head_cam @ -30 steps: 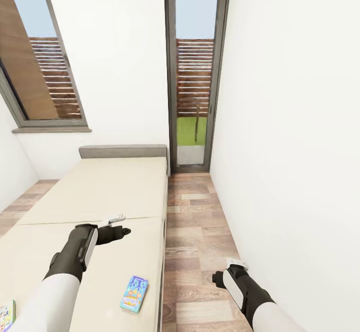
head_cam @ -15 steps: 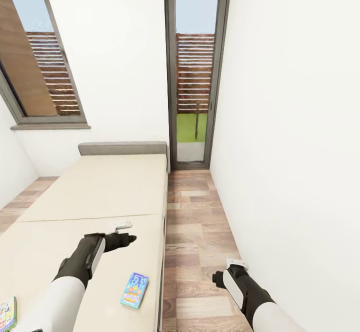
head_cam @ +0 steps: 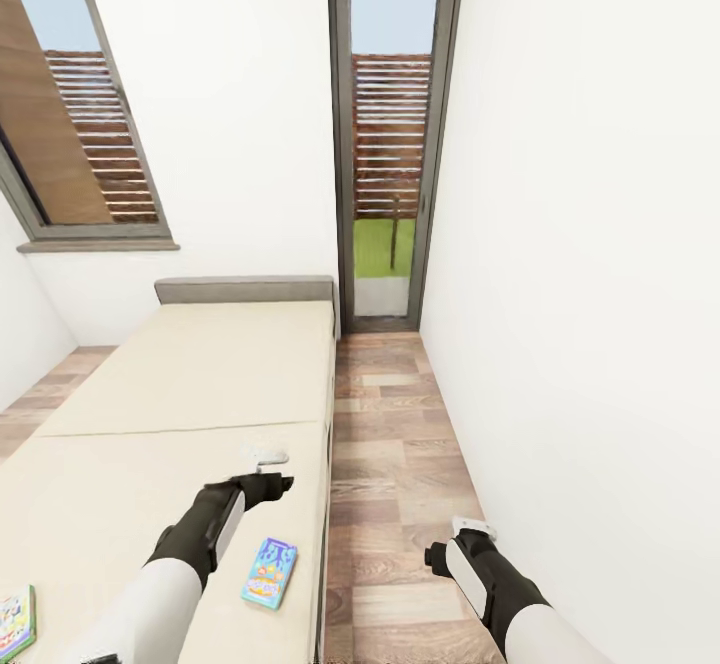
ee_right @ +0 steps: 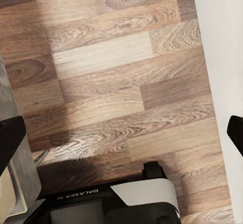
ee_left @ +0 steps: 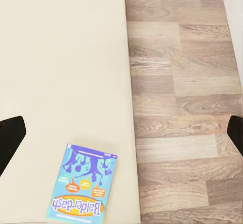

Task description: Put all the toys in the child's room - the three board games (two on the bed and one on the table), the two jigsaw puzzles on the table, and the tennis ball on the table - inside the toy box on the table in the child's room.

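Left pincer (head_cam: 275,471), spread wide and empty, has been carried rightward and nearer over the bed (head_cam: 190,374) toward the blue board game (head_cam: 269,573) lying near its right edge, so pickup is judged close.

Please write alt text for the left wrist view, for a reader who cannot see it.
A blue board game box lettered "Balderdash" lies flat on the beige bed, near its edge beside the wood-plank floor. Two dark fingertips of the open left gripper show at the sides.
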### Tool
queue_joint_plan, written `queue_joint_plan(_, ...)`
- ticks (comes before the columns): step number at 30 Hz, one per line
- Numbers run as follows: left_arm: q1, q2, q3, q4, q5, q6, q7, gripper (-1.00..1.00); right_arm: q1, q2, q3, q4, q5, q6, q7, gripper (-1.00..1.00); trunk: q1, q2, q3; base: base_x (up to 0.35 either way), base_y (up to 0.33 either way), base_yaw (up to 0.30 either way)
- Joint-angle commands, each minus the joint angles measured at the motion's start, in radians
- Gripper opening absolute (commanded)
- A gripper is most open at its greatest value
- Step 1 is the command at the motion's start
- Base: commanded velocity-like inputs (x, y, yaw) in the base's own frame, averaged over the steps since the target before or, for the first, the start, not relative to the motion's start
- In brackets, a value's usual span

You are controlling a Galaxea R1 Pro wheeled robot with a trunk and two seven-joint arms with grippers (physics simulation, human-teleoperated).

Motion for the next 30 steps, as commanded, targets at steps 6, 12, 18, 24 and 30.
queue_joint_plan(6,-0.001,-0.009,0.003,0.032,-0.007,-0.035,0.053,1.00,-0.001,-0.001,0.008,-0.002,-0.010,0.004,-0.011,1.00,0.001,-0.002,-0.012,0.000,0.000,0.000)
queue_joint_plan(12,-0.002,-0.002,0.001,0.038,-0.001,-0.038,0.064,1.00,-0.001,-0.001,0.008,-0.001,-0.010,0.004,-0.012,1.00,0.001,-0.002,-0.022,0.000,0.000,0.000)
queue_joint_plan(18,-0.010,0.001,0.002,0.038,0.003,-0.029,0.062,1.00,-0.001,-0.001,0.008,-0.001,-0.010,0.004,-0.011,1.00,0.001,-0.002,-0.032,0.000,0.000,0.000)
queue_joint_plan(24,-0.036,0.002,0.002,0.038,0.003,0.001,0.061,1.00,-0.001,-0.001,0.009,-0.002,-0.010,0.004,-0.012,1.00,0.001,-0.002,-0.042,0.000,0.000,0.000)
queue_joint_plan(30,-0.066,0.003,0.004,0.040,0.003,0.053,0.061,1.00,-0.001,-0.001,0.009,-0.001,-0.010,0.005,-0.012,1.00,0.001,-0.002,-0.052,0.000,0.000,0.000)
